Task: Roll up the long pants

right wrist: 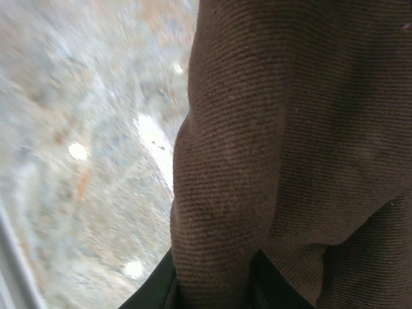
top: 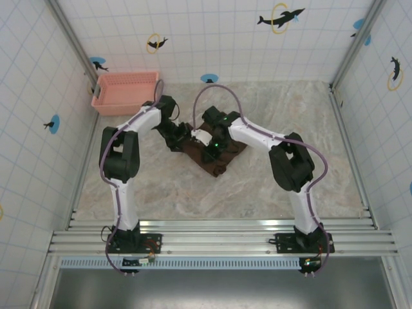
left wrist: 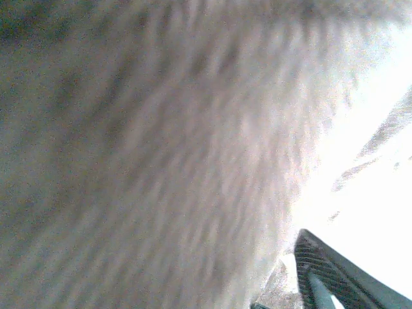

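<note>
The long pants (top: 225,159) lie bunched in a dark brown heap at the middle of the table. My right gripper (top: 214,150) is down on the heap. In the right wrist view a thick fold of ribbed brown cloth (right wrist: 283,129) is pinched between its two dark fingers (right wrist: 149,295). My left gripper (top: 181,137) is at the heap's left edge. In the left wrist view blurred cloth (left wrist: 161,161) presses close to the lens. One ridged finger (left wrist: 322,270) stands far out at the lower right, and the other finger is hidden.
A pink basket (top: 125,92) stands at the back left against the tiled wall. The marbled tabletop (top: 193,193) spreads around the heap, bounded by metal rails (top: 219,225) at the near edge and tiled walls on three sides.
</note>
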Controlling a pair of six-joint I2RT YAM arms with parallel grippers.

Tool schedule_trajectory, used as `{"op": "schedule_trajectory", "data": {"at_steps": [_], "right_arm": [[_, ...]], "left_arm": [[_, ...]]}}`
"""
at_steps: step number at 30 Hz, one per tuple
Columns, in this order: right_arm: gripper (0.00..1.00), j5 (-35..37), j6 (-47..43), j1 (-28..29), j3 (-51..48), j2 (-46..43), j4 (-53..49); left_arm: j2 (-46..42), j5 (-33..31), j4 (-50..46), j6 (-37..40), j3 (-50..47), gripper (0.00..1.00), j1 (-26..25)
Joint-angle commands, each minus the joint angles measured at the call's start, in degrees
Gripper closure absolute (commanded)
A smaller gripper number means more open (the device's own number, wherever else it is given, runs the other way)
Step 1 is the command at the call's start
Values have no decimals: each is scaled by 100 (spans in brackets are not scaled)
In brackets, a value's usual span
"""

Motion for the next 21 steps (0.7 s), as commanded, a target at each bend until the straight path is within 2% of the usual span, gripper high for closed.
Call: {"op": "schedule_trajectory", "data": {"at_steps": [1, 5, 8, 18, 21], "right_arm": [[76, -1950, 662, -259, -44, 53, 639], [77, -2837, 1680, -558, -229, 98, 1638], [77, -3174, 2534, -747, -556, 122, 2630], [79, -2884, 5771, -1439, -2942, -55, 7533], [79, -2821, 6169, -1510, -3258, 35, 8186]], "left_arm": [[-315, -44, -169, 88, 414, 22, 166], [-389, -165, -268, 159, 602, 16, 266], [-495, -348, -282, 176, 600, 8, 304], [-608, -521, 59, -51, 520, 9, 234], [-502, -509, 169, -162, 551, 9, 160]]}}
